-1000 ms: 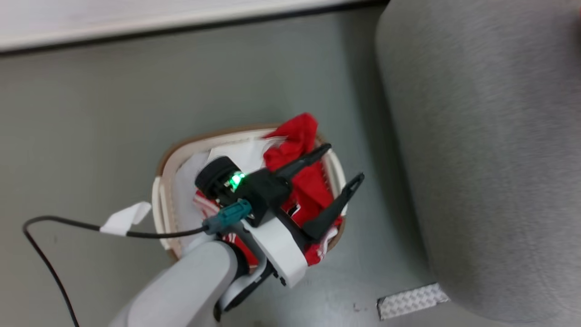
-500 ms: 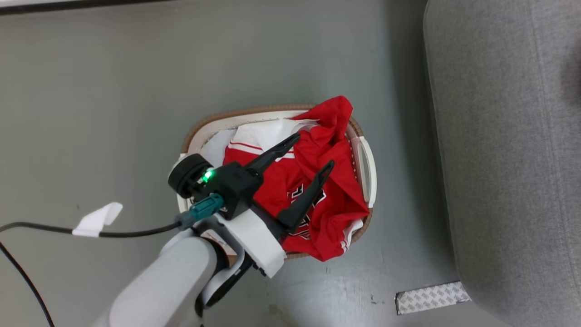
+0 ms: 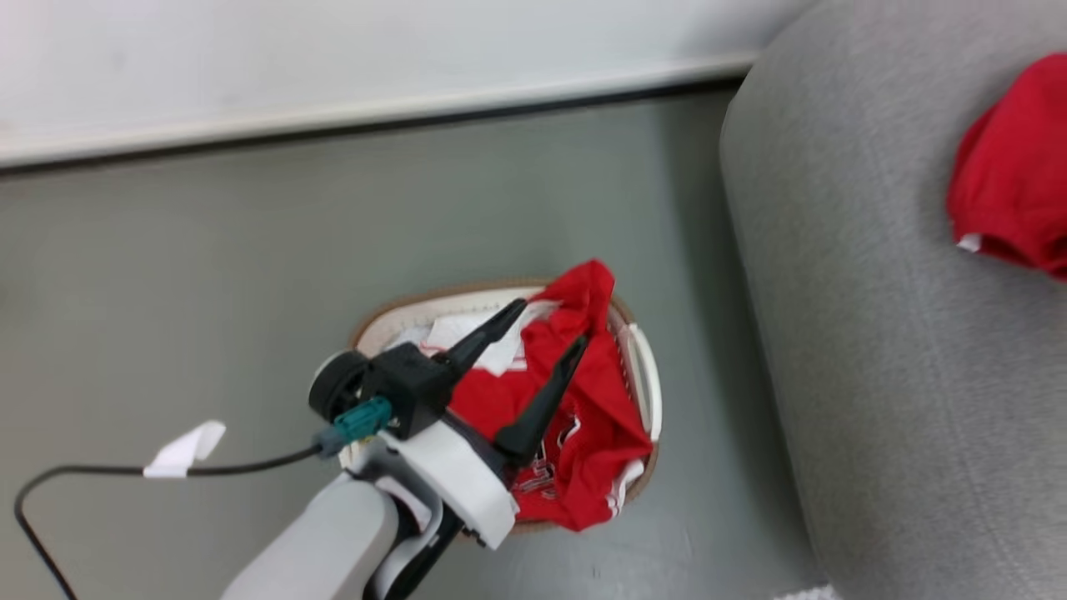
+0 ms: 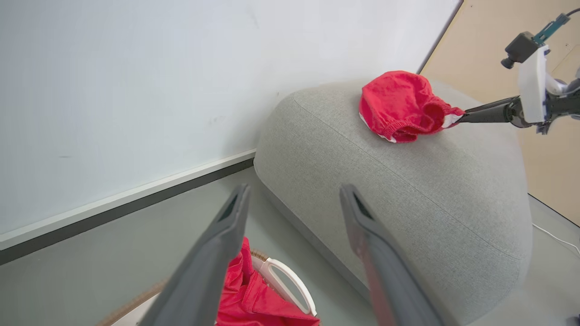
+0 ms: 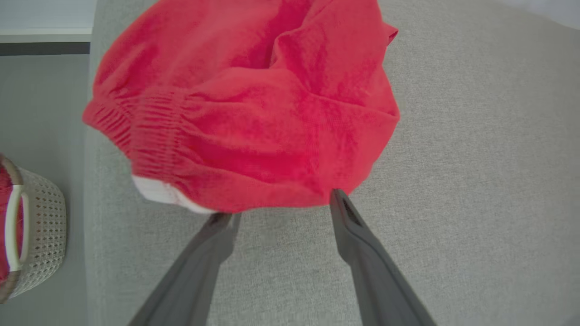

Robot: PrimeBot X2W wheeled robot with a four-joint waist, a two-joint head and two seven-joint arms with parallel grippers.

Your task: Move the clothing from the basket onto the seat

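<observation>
While the left fingers (image 3: 546,396) hang spread wide and empty over the basket (image 3: 417,300), red clothing (image 3: 592,417) lies heaped inside it, one fold draped over the rim. The basket stands on the floor (image 3: 208,275) just beside the sofa (image 3: 875,333). Red shorts (image 5: 253,104) lie bunched on the sofa's top. The right fingers (image 5: 358,244) stand apart, tips at the shorts' edge, not closed on them.

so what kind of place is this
Probably a living-room-style test space: a large grey sofa, a laundry basket of red clothing on a smooth grey floor, against a plain white wall.
</observation>
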